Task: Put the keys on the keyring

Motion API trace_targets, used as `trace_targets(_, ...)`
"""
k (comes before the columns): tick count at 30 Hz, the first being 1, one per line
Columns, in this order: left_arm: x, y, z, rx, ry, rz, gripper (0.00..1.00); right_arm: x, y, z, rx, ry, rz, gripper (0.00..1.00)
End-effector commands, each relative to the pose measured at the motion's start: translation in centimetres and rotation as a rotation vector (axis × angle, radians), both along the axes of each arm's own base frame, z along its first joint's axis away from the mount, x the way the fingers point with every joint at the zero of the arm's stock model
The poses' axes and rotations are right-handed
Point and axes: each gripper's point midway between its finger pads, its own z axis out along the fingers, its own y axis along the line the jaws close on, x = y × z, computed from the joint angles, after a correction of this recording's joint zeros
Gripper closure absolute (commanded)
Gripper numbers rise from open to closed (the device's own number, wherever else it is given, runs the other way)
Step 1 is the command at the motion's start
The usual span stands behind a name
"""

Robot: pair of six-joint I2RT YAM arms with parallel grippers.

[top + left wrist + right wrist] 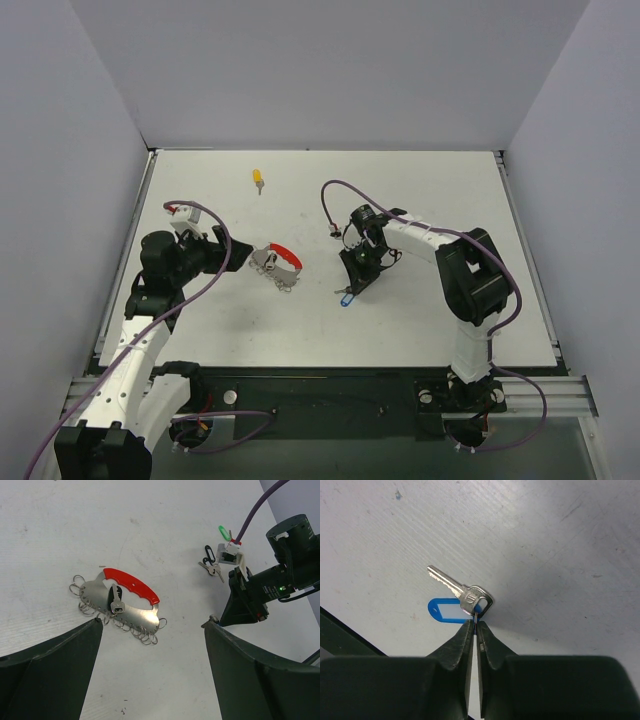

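The keyring (277,262) (120,602), a silver plate with a red arc and many small rings, lies flat left of the table's middle with one black-headed key on it. My left gripper (235,255) (152,625) hovers just left of it, open and empty. In the right wrist view the blue key (457,587), with its blue tag (445,611), lies on the table. My right gripper (475,625) (350,288) is shut on the small ring through its head. A yellow key (258,179) lies far back. Green (223,531) and black (209,555) keys lie beside the right arm.
White walls close in the table (420,180) at the back and on both sides. The right arm's purple cable (345,190) loops over the table behind its wrist. The right arm's gripper (240,605) shows at the right in the left wrist view.
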Motion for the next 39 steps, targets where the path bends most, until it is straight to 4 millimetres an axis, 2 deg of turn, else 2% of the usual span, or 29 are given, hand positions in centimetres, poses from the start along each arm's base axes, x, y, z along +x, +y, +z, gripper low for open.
trace_targets(1, 0.4, -0.4, 2.0, -0.020, -0.068, -0.027, 0.07, -0.1, 0.0, 0.9, -0.006, 0.014, 0.004, 1.00)
trace_targets(4, 0.2, -1.2, 2.4, -0.039, -0.089, -0.076, 0.11, 0.0, 0.0, 1.4, 0.001, 0.006, 0.015, 1.00)
trace_targets(7, -0.7, -3.0, 4.1, -0.091, -0.173, -0.199, 0.15, -0.4, 0.3, 3.0, 0.054, -0.011, 0.116, 1.00)
trace_targets(8, -1.3, -3.8, 4.3, -0.104, -0.191, -0.238, 0.16, -0.9, 0.6, 4.6, 0.095, -0.005, 0.148, 1.00)
trace_targets(9, -1.8, -4.7, 5.3, -0.113, -0.245, -0.289, 0.16, -1.0, 0.6, 5.2, 0.116, -0.031, 0.220, 1.00)
trace_targets(10, -2.8, -5.9, 5.6, -0.114, -0.271, -0.338, 0.17, -1.6, 0.6, 7.0, 0.149, -0.038, 0.256, 1.00)
trace_targets(11, -4.1, -7.6, 6.4, -0.097, -0.330, -0.404, 0.17, -2.4, 0.2, 7.8, 0.163, -0.042, 0.333, 1.00)
trace_targets(14, -6.8, -11.4, 7.6, -0.036, -0.443, -0.519, 0.17, -3.8, 0.2, 12.1, 0.273, -0.140, 0.491, 1.00)
trace_targets(16, -8.4, -13.8, 8.2, 0.013, -0.551, -0.590, 0.19, -5.2, -0.4, 14.6, 0.333, -0.252, 0.679, 1.00)
trace_targets(17, -9.7, -15.3, 8.2, 0.011, -0.569, -0.634, 0.21, -5.9, -0.8, 15.0, 0.338, -0.269, 0.726, 1.00)
trace_targets(18, -10.0, -15.8, 8.6, 0.017, -0.625, -0.642, 0.22, -6.3, -1.1, 16.3, 0.355, -0.352, 0.802, 1.00)
trace_targets(20, -11.6, -17.4, 8.5, 0.006, -0.687, -0.706, 0.27, -7.4, -1.9, 17.5, 0.384, -0.442, 0.958, 1.00)
trace_targets(21, -12.3, -18.1, 8.1, 0.006, -0.688, -0.736, 0.30, -9.0, -2.8, 18.3, 0.395, -0.401, 1.001, 1.00)
trace_targets(24, -13.1, -19.7, 7.7, 0.013, -0.733, -0.754, 0.38, -11.3, -3.4, 19.8, 0.493, -0.461, 1.198, 1.00)
trace_targets(27, -14.7, -21.8, 6.7, 0.029, -0.751, -0.808, 0.46, -14.1, -3.8, 21.0, 0.592, -0.451, 1.282, 1.00)
trace_targets(28, -14.7, -22.1, 6.7, 0.047, -0.775, -0.803, 0.48, -14.5, -3.7, 21.3, 0.623, -0.471, 1.298, 1.00)
trace_targets(29, -15.6, -23.0, 6.5, 0.047, -0.776, -0.835, 0.50, -15.0, -4.0, 21.4, 0.637, -0.461, 1.304, 1.00)
trace_targets(32, -16.9, -24.3, 6.5, 0.034, -0.799, -0.861, 0.51, -15.5, -4.0, 21.7, 0.670, -0.472, 1.323, 1.00)
trace_targets(39, -17.1, -26.2, 5.5, 0.049, -0.795, -0.855, 0.62, -16.5, -3.7, 21.9, 0.742, -0.455, 1.334, 1.00)
